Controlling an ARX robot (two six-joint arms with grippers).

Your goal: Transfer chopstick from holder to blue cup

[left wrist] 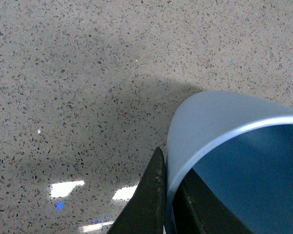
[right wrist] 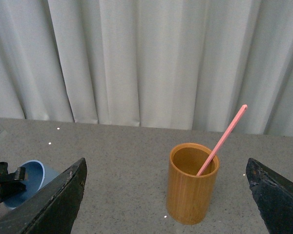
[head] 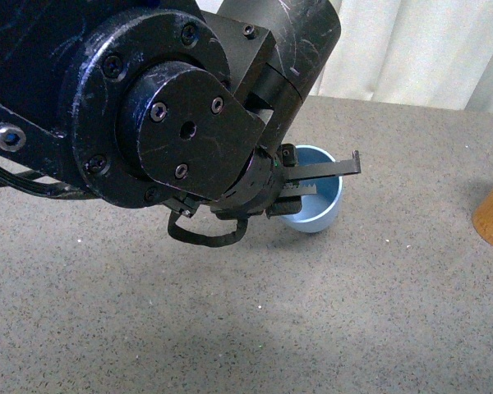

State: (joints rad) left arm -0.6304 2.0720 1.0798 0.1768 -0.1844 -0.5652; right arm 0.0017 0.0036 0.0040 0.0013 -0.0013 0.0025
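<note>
Speckled grey tabletop is filling your views, with pale curtains hanging behind. You are looking at a task that seems barely begun. The chopstick is standing slanted in the wooden holder, lower centre-right of the right wrist frame, with its tip leaning toward the upper right. No stick is showing in the blue cup. Your left pincer is clamping the cup's rim, one finger outside the wall and one inside, and the cup is looking tilted at mid-frame in the front view. Your right pincer is hanging spread wide and gripping nothing, its fingers sitting at the lower corners. The chopstick is standing between them but farther off, untouched. Picking it up, carrying it and dropping it into the cup are all left to do.
</note>
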